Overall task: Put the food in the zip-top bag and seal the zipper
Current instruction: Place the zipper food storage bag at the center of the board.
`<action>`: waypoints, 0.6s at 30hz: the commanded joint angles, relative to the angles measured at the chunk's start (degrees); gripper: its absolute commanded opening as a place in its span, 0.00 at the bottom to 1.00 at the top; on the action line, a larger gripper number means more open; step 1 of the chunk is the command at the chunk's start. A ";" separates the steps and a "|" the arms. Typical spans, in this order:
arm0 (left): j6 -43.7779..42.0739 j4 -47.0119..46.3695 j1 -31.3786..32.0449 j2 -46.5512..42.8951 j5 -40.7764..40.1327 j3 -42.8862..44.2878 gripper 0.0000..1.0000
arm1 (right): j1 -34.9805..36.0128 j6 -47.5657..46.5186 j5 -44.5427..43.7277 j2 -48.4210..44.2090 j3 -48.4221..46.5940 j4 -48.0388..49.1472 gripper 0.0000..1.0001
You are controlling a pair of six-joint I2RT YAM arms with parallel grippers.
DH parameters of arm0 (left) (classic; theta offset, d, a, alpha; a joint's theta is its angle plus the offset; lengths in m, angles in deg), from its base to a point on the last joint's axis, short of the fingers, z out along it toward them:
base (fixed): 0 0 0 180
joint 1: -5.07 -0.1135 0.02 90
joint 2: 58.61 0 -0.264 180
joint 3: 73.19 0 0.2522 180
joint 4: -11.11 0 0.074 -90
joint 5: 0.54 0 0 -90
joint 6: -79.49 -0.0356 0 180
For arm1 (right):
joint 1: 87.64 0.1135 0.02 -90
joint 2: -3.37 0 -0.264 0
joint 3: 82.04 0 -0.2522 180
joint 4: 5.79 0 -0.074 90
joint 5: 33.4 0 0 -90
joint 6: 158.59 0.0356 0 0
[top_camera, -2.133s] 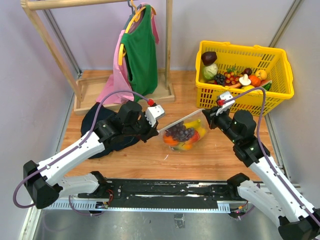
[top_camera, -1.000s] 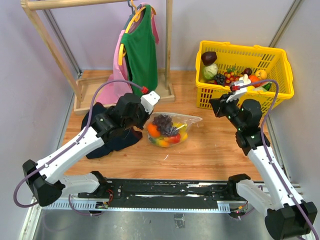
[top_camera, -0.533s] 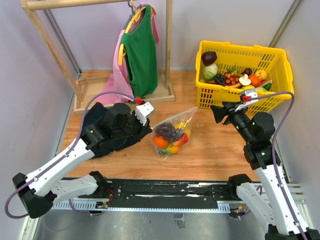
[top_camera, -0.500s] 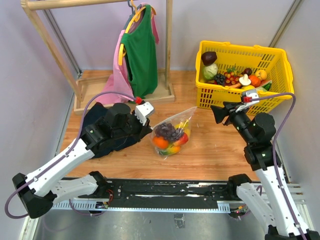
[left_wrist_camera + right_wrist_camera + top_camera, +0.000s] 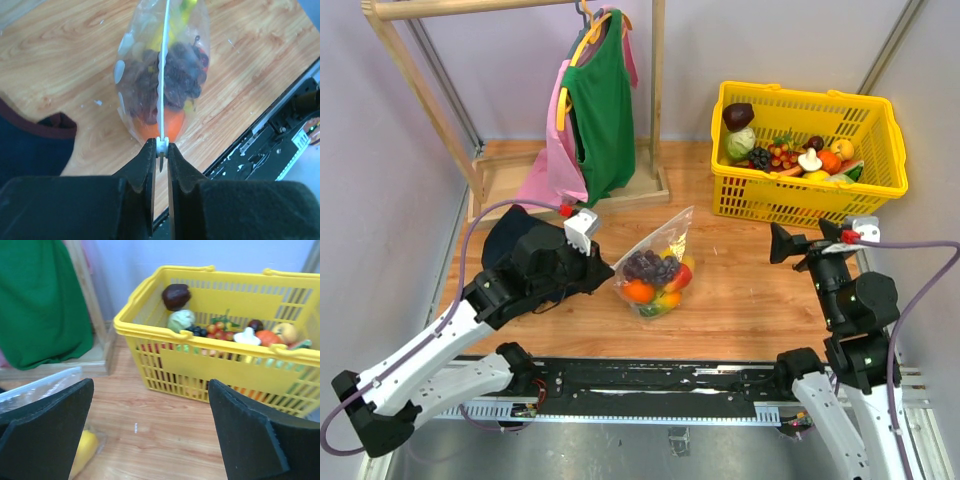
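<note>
The zip-top bag point(image 5: 658, 262) stands on edge on the wooden table, with food inside: purple grapes point(image 5: 648, 266), an orange point(image 5: 638, 290) and red and yellow pieces. In the left wrist view the zipper point(image 5: 163, 75) runs straight away from me along the bag's top edge. My left gripper point(image 5: 161, 146) is shut on the white slider at its near end. The grapes point(image 5: 180, 75) and the orange point(image 5: 172, 125) show through the dotted plastic. My right gripper point(image 5: 788, 243) hangs open to the right of the bag, apart from it. Nothing is between its fingers point(image 5: 60, 420).
A yellow basket point(image 5: 800, 98) with more toy food stands at the back right, close ahead of my right gripper point(image 5: 150, 390). A dark navy cloth point(image 5: 515, 235) lies under the left arm. A wooden clothes rack with a green garment point(image 5: 600, 100) stands at the back left.
My right gripper has opened and pulled back to the right, away from the bag. My left gripper has drawn the bag's near end leftward and toward the front edge.
</note>
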 commanded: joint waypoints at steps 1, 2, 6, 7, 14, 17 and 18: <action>12.44 -0.30 -0.06 -5.10 -5.96 -4.44 0.14 | 2.01 -2.50 -11.45 -5.14 1.99 -2.46 0.98; 14.62 -1.53 -0.06 -6.16 -5.75 -6.02 0.14 | 2.23 -2.91 -12.36 -6.08 2.45 -2.37 0.98; 20.34 -6.07 -0.05 -9.79 -6.66 -11.75 0.20 | 2.52 -3.18 -15.97 -9.68 4.11 -2.42 0.98; 20.79 -6.11 -0.06 -10.51 -8.24 -11.93 0.21 | 2.64 -2.88 -16.68 -10.43 4.45 -2.53 0.98; 19.30 -0.04 -0.06 -17.44 -24.81 -6.45 0.54 | 3.24 -2.54 -20.34 -13.97 3.99 -5.57 0.98; 16.18 1.50 -0.06 -20.82 -30.27 -3.58 0.63 | 3.42 -1.35 -22.42 -14.93 3.35 -7.01 0.98; 14.76 1.40 -0.06 -21.97 -31.61 -2.71 0.66 | 3.44 -1.58 -22.58 -15.32 3.36 -7.06 0.98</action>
